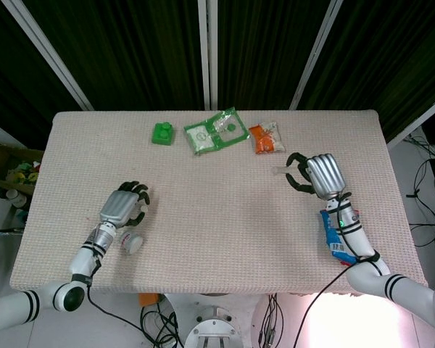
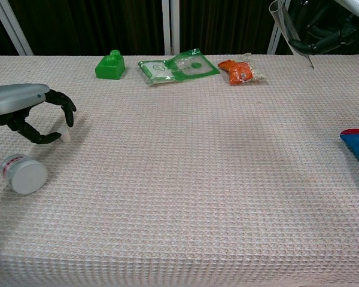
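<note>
Tabletop (image 2: 185, 179): beige waffle cloth.
Left hand (image 2: 30, 110): fingers apart, curled around small white cap (image 2: 65, 136), not clamped.
Right hand (image 1: 319, 174): clamped on clear plastic tube (image 2: 290, 33).
Risk: fingertips may knock cap toward white bottle (image 2: 24, 174).

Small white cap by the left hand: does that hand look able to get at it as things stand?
Probably yes. The left hand hangs right over the small white cap, fingers curled around it, nothing between; the white jar lies apart, nearer the front edge.
</note>
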